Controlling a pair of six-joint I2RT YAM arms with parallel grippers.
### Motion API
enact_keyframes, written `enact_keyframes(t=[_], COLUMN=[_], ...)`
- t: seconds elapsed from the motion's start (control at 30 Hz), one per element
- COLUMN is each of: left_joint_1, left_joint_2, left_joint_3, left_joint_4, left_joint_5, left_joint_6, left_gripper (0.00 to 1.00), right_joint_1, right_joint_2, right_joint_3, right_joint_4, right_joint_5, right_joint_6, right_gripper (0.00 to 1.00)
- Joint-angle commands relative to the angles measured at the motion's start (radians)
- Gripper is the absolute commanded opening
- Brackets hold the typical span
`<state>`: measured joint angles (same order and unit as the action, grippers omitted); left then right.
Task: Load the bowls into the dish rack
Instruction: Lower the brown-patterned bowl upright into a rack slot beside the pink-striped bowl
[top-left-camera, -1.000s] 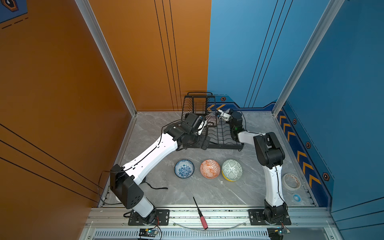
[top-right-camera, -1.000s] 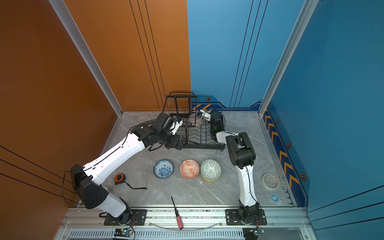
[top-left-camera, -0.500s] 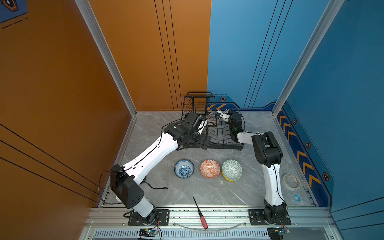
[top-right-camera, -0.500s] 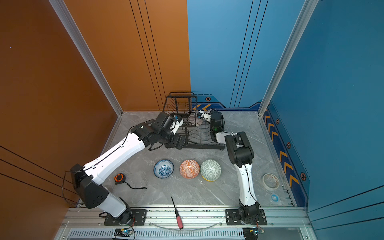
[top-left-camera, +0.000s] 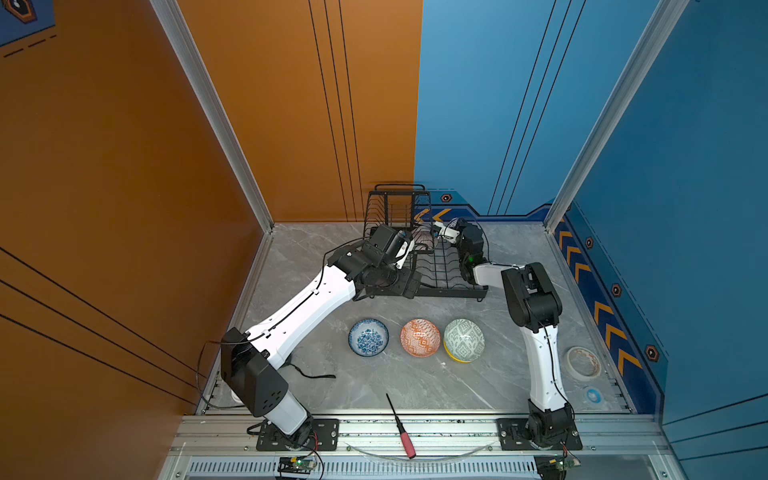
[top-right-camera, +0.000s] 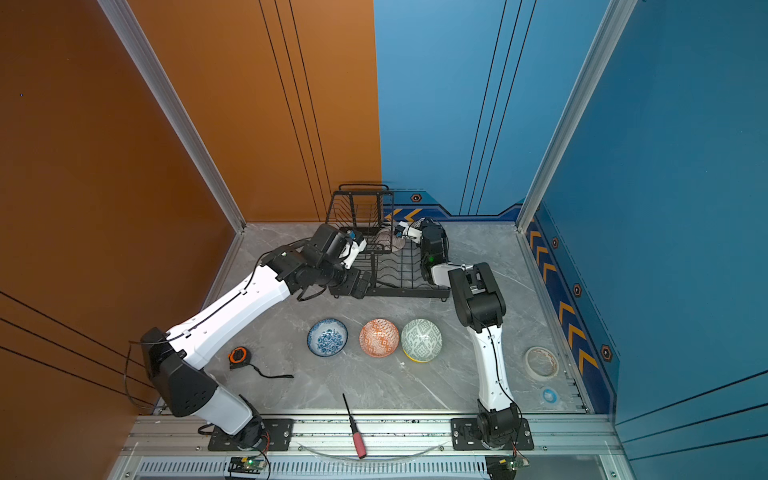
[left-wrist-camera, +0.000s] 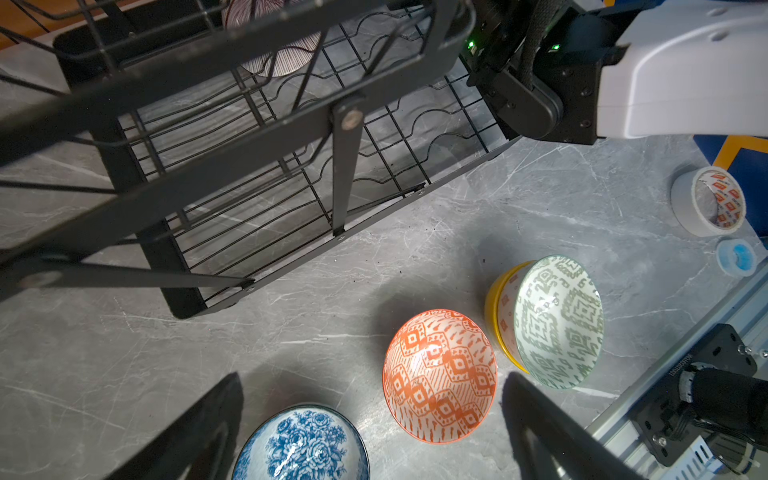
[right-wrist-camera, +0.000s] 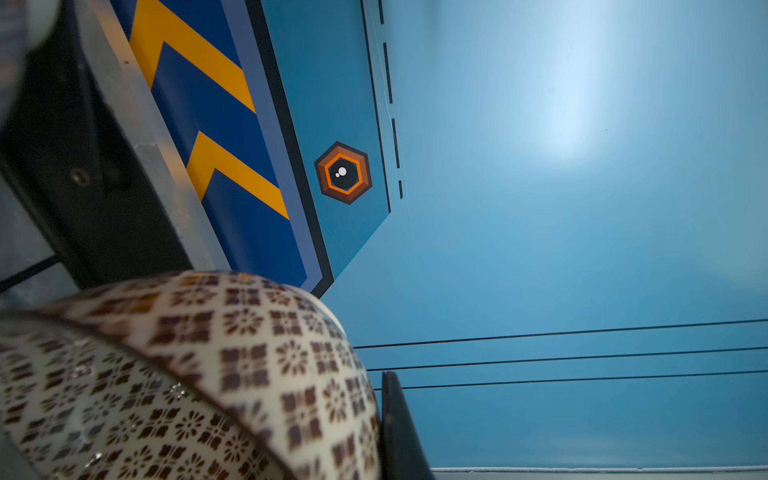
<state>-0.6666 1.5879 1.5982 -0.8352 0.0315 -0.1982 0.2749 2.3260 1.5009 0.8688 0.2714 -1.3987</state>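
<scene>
Early yet: pink striped bowl (top-left-camera: 423, 240) alone in dish rack (top-left-camera: 440, 274), far end; white dark-patterned bowl (right-wrist-camera: 187, 374) clamped in right tool (top-left-camera: 441, 229) just beside it; left tool (top-left-camera: 404, 250) wide, empty, at rack's left; waiting on table (top-left-camera: 415, 386), near side: blue floral bowl (top-left-camera: 368, 337), orange bowl (top-left-camera: 420, 337), green bowl (top-left-camera: 464, 338) nested in yellow bowl (left-wrist-camera: 496, 307).

Bare floor (top-left-camera: 419, 309) between bowls (top-left-camera: 420, 337) and rack (top-left-camera: 453, 294)
</scene>
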Motion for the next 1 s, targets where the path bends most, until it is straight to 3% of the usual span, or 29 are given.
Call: enact_keyframes(t=[0.0,0.97], left_joint_1=[0.012,0.014], left_joint_2=[-0.026,-0.048], left_joint_3=[-0.003,-0.021], left_joint_4=[-0.018,-0.019], left_joint_5=[0.010,0.006], left_joint_6=[0.013,0.006], left_gripper=[0.98,0.98], right_joint_1=[0.004,0.015], right_joint_2=[0.011,-0.014], right_joint_3=[0.024,-0.099], right_joint_4=[0.047,0.102], right_joint_5=[-0.030,-0.021], right_joint_6=[0.008,0.046], right_gripper=[0.00,0.00])
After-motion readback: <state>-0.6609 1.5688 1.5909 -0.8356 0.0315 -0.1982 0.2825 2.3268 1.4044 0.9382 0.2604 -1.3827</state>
